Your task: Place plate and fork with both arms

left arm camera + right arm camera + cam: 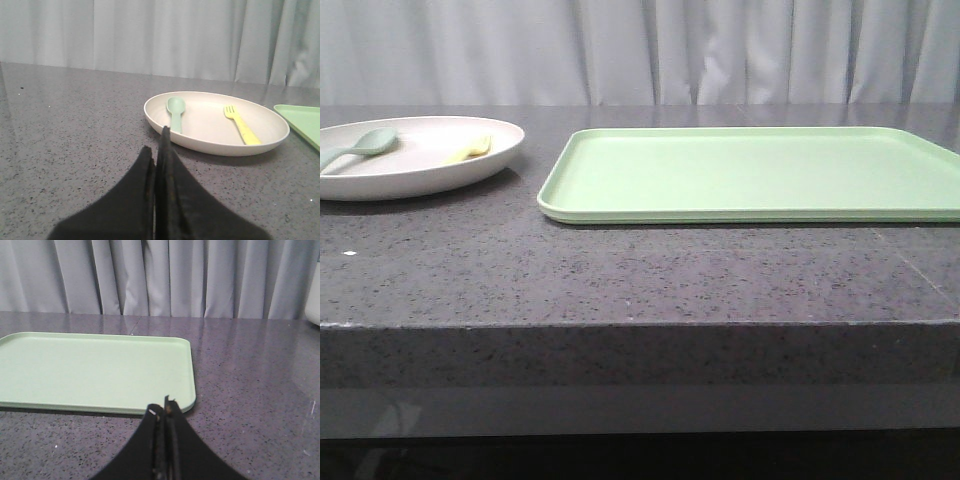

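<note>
The cream-white plate (415, 160) sits on the dark stone table at the far left. The pale-yellow fork (470, 149) lies inside it on its right side, beside a teal-green spoon (360, 147). In the left wrist view the plate (215, 145) holds the fork (241, 125) and the spoon (176, 111). My left gripper (156, 145) is shut and empty, just short of the plate's near rim. My right gripper (163, 410) is shut and empty, at the near right corner of the light-green tray (95, 370). Neither gripper shows in the front view.
The flat light-green tray (750, 172) lies right of the plate, with a small gap between them. Grey curtains hang behind the table. The table's front edge (640, 325) runs across the front view.
</note>
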